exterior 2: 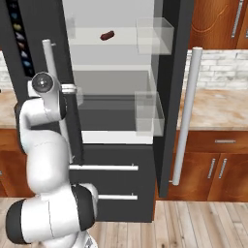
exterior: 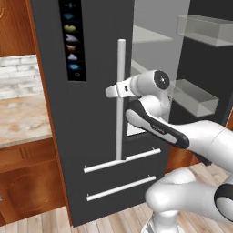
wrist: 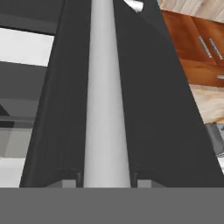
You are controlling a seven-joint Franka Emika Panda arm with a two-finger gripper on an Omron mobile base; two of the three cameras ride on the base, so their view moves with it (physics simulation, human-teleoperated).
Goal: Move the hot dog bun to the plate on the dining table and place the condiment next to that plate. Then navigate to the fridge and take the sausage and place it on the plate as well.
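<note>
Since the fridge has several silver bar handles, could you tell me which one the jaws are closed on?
The gripper is shut on the tall upright handle of the left door, gripped partway up; the two horizontal drawer bars sit lower.

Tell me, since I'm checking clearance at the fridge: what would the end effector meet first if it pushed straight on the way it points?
The end effector is shut on the handle, so nothing lies between them. Straight on, it would likely press the handle toward the fridge door behind it; depth there is unclear.
</note>
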